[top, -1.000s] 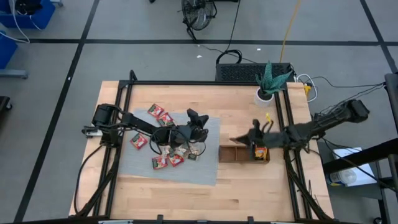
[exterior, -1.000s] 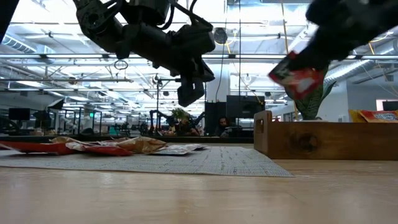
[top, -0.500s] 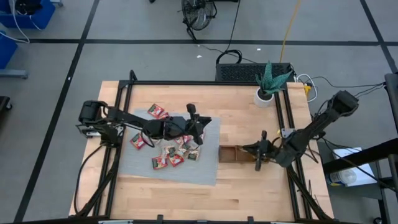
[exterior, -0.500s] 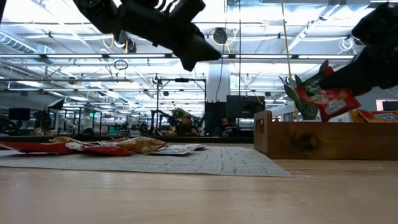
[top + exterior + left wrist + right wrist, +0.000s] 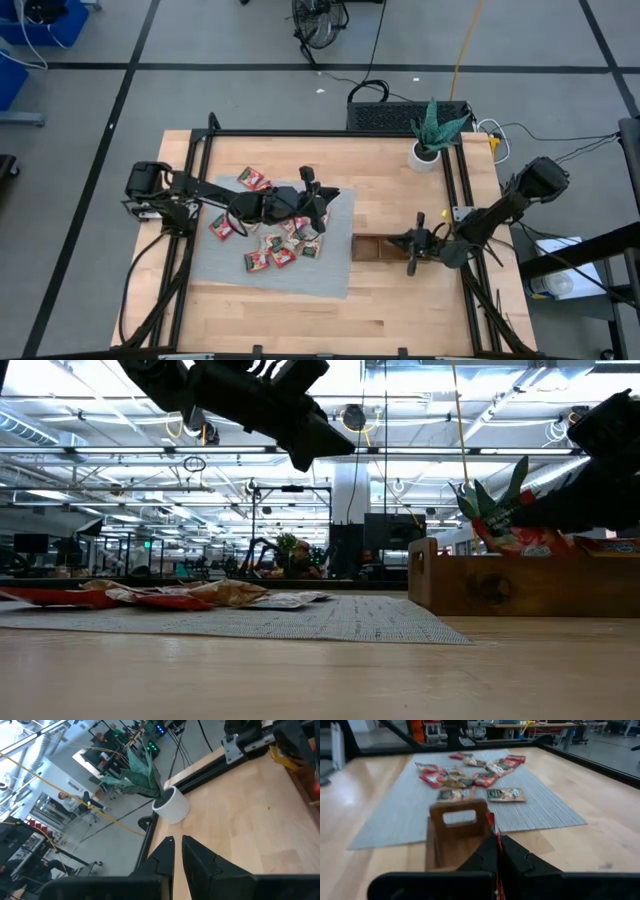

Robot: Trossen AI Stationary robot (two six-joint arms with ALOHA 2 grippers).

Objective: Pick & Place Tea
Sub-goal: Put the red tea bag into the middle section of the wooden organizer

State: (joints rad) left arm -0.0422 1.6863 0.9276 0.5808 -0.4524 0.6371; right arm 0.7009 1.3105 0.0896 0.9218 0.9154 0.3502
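Several small tea sachets (image 5: 277, 243), mostly red, lie flat on the grey mat (image 5: 225, 272); the right wrist view shows them too (image 5: 470, 775). My left gripper (image 5: 325, 195) hangs shut and empty above the mat's far right part, with only a thin slit between its fingertips (image 5: 178, 845). My right gripper (image 5: 412, 252) is shut on a red sachet (image 5: 520, 538) over the brown wooden tray (image 5: 372, 247). A yellow-orange sachet (image 5: 612, 545) shows over the tray's rim. My right gripper pinches the red sachet between its two fingers; the sachet stands edge-on there, a thin red edge (image 5: 496, 842). The fingers lie almost level and come from the table's right. In the low view the sachet's lower edge (image 5: 525, 550) dips behind the tray's wall; whether it touches the tray I cannot tell.
A white pot with a green plant (image 5: 426, 152) stands at the far right. Black frame rails (image 5: 452, 200) run along the table's sides. The tray's end wall with its handle slot (image 5: 459, 817) faces the mat, and bare wood (image 5: 390, 195) lies between mat and pot.
My right gripper has come down toward the table's near edge with the red sachet, which has sunk from well above the tray to its rim. My left gripper has gone up from the mat and rolled, then kept still.
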